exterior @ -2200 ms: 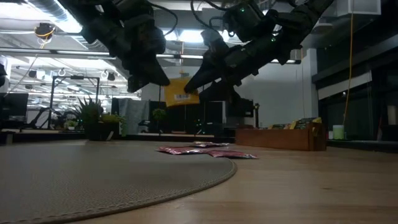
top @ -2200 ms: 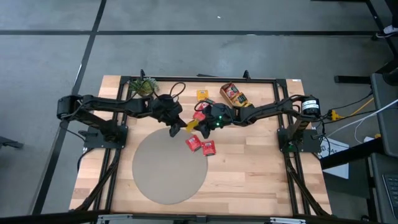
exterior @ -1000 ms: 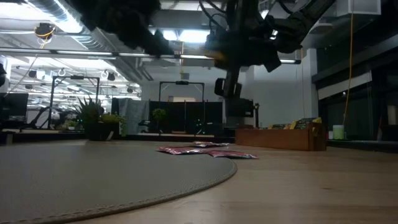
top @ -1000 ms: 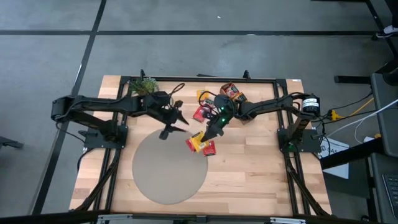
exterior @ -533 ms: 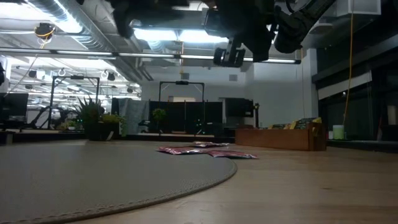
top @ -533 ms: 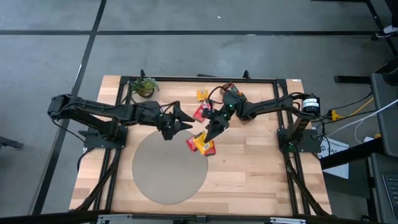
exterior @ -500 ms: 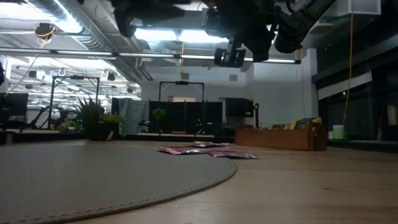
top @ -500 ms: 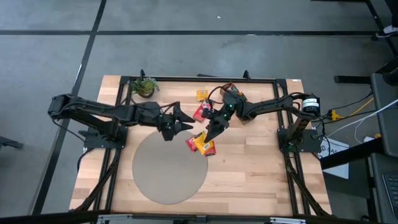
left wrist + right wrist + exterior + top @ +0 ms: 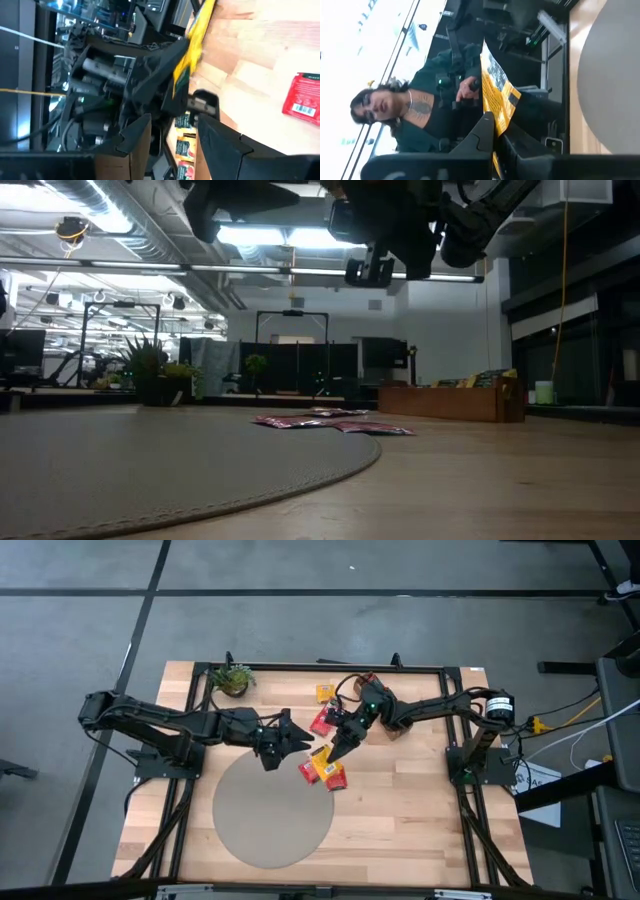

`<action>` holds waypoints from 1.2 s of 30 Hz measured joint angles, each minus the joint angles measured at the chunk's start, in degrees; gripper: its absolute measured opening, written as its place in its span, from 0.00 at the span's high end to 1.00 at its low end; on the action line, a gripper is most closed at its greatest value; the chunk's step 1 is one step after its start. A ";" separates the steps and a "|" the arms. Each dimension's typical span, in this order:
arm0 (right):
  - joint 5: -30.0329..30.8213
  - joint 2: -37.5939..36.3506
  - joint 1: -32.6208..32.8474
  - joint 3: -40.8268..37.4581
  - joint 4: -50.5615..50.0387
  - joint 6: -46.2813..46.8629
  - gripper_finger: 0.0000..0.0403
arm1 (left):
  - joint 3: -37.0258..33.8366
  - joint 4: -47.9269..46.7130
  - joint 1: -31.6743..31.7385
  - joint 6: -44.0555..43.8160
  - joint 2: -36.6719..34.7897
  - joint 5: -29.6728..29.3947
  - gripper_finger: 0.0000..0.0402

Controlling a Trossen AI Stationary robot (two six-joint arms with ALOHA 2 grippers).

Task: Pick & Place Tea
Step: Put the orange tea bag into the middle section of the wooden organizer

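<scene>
My right gripper [image 9: 335, 750] is shut on a yellow tea sachet [image 9: 322, 754], held above the table's middle, just past the far right rim of the round grey mat [image 9: 270, 810]. My left gripper [image 9: 303, 737] stands open and level, pointing at the sachet from the table's left, a short way off it. The left wrist view shows the sachet [image 9: 192, 45] edge-on beyond my open fingers [image 9: 136, 137]. Two red sachets [image 9: 310, 772] [image 9: 336, 778] lie flat on the wood under the held one, and a third [image 9: 322, 722] lies farther back. My right gripper pinches the yellow sachet's one end [image 9: 496, 120] between its two fingers. The fingers come roughly level from the table's far right. The rest of the sachet [image 9: 495, 85] sticks out past the fingertips, lifted clear of the table.
A person [image 9: 410, 107] shows beyond the table in the right wrist view. At the back stand a small potted plant [image 9: 232, 680] and a wooden tray with sachets [image 9: 372, 688], with another yellow sachet [image 9: 325, 692] beside it. The low view shows the red sachets [image 9: 330, 422] at the mat's edge.
My left gripper has swung from pointing down over the mat to level, rolling as it rose, and now faces the table's right, no longer shut. My right gripper has risen a little and turned its wrist, and the yellow sachet has gone up with it, away from the red ones.
</scene>
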 joint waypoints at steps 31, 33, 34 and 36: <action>7.36 0.00 -2.51 0.07 -1.93 1.43 0.98 | 0.02 -0.19 -1.29 0.98 1.22 -1.60 0.99; 7.47 0.00 -2.55 0.07 -2.17 1.12 0.97 | 0.02 -0.35 -1.35 -0.47 1.22 -3.10 0.99; 7.57 0.00 -2.57 0.07 -1.87 0.97 0.96 | 0.02 -0.41 -1.53 -1.58 1.22 -3.99 0.99; 7.66 0.00 -2.59 0.07 -0.87 0.89 0.92 | 0.02 -1.01 -2.09 -3.93 1.22 -5.71 0.99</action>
